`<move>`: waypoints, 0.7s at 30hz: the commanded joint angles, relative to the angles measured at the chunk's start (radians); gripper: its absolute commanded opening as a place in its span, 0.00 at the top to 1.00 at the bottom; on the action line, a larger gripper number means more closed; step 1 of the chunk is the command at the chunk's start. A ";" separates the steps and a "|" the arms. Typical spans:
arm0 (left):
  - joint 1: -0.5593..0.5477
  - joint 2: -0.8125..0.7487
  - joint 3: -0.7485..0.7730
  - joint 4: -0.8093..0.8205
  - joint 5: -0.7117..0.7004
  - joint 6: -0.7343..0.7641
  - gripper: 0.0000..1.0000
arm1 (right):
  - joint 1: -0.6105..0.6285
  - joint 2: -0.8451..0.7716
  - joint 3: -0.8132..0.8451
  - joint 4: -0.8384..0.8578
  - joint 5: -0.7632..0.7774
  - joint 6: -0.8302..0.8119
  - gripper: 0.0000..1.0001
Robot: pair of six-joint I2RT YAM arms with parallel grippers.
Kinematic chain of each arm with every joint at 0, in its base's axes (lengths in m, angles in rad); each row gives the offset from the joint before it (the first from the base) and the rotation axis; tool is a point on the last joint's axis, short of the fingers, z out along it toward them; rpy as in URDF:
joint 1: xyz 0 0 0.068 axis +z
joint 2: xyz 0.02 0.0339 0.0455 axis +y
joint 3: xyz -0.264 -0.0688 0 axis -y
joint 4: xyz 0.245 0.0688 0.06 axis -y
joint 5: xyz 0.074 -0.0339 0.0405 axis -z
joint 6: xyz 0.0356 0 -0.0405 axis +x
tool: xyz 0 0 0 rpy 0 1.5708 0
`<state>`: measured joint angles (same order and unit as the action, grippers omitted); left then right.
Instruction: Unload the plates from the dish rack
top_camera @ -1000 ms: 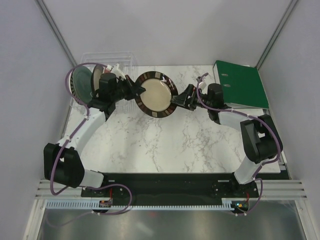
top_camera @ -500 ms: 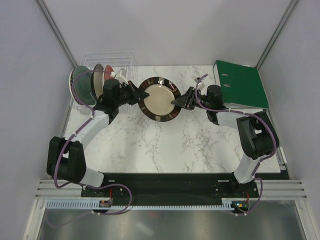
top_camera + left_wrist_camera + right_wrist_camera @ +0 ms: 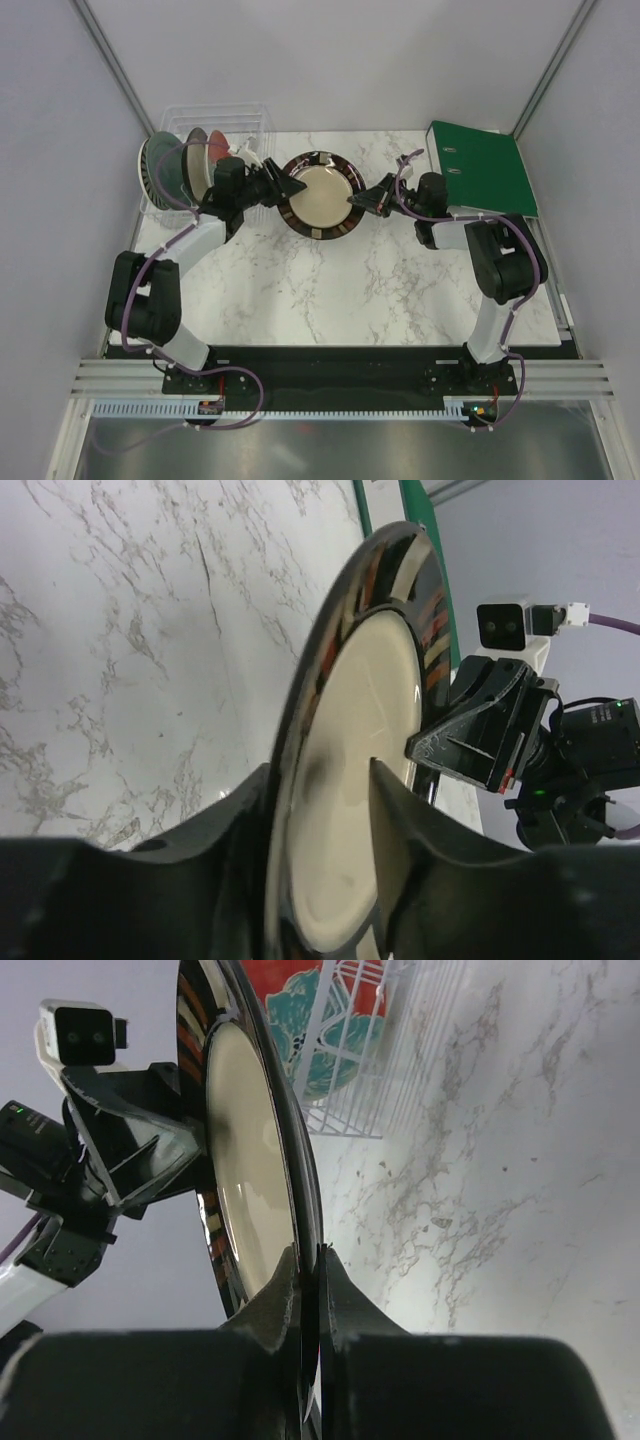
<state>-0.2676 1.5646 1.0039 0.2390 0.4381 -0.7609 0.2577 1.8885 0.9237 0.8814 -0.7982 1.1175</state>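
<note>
A cream plate with a dark brown rim (image 3: 318, 195) hangs roughly flat above the marble table, between both grippers. My right gripper (image 3: 356, 200) is shut on its right rim, with the fingers pinching the dark edge (image 3: 310, 1250). My left gripper (image 3: 283, 188) straddles the left rim, open. In the left wrist view its jaws (image 3: 320, 770) stand apart and one finger is clear of the cream face (image 3: 350, 730). The clear dish rack (image 3: 215, 125) at the back left holds a teal-green plate (image 3: 168, 170) and a red plate with teal flowers (image 3: 320, 1010), partly hidden by my left arm.
A green ring binder (image 3: 480, 165) lies at the back right of the marble table (image 3: 330, 290). Grey walls close in both sides, and the rack sits against the left wall.
My right gripper closed onto the plate's right rim. My left gripper, shut on the left rim before, has opened. The plate shifted slightly right.
</note>
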 commanded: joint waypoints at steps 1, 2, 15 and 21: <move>-0.024 0.031 0.094 0.005 -0.001 0.060 0.44 | -0.008 -0.037 0.073 0.032 0.043 -0.053 1.00; -0.024 0.032 0.116 -0.009 -0.009 0.073 0.39 | -0.018 -0.048 0.085 -0.002 0.060 -0.073 1.00; -0.024 0.040 0.254 -0.202 -0.252 0.303 0.16 | -0.149 0.049 0.374 -0.274 0.126 -0.159 1.00; -0.024 -0.029 0.257 -0.234 -0.369 0.400 0.15 | -0.163 0.265 0.688 -0.502 0.185 -0.212 1.00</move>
<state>-0.2886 1.6199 1.2373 0.0345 0.1890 -0.4938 0.0868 2.0598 1.4052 0.4259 -0.6300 0.9104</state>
